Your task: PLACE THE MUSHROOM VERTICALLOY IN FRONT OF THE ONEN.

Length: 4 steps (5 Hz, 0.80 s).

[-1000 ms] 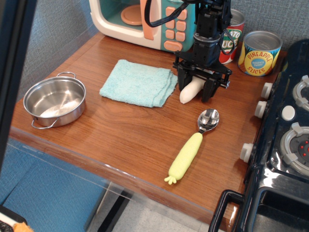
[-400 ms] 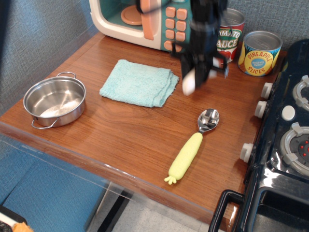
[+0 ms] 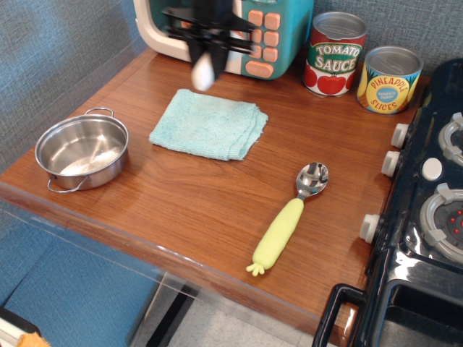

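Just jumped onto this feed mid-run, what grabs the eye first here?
The blurred gripper at the top, shut on the white mushroom, which hangs in the air before the oven. Below it a teal cloth lies flat; a yellow-handled spoon sits near the table's front edge.

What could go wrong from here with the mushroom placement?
1. The mushroom hangs from the gripper above the counter, close to the oven front; a low descent could knock the door.
2. It is blurred, so its tilt is unclear; released off-vertical, it may topple.
3. The teal cloth lies just below; landing on its soft edge would be unstable.
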Available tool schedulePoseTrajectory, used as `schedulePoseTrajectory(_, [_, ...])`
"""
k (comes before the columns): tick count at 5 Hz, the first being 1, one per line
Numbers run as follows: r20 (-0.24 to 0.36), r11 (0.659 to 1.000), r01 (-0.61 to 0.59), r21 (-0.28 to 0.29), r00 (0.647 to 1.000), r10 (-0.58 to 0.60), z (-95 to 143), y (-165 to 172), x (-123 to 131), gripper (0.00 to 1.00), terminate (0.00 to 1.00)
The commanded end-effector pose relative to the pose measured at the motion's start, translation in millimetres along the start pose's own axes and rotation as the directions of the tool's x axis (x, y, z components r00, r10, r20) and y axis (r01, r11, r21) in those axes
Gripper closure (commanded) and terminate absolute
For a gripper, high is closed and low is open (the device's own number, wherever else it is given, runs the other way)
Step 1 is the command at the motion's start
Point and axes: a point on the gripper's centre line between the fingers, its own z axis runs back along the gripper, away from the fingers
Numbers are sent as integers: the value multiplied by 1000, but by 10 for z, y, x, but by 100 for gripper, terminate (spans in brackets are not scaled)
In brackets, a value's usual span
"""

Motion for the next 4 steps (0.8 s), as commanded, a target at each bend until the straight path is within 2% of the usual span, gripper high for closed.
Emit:
schedulePoseTrajectory(1, [6,998,-64,30,998,64,20,768,0,100,0])
schedulePoseTrajectory(2, [-44,997,-75,33,996,76,-181,878,-26,100,0])
schedulePoseTrajectory(3, [-67,997,-66,42,995,69,-302,914,-4,100,0])
schedulePoseTrajectory(4, [-77,998,-55,33,995,58,-375,922,16,0,0])
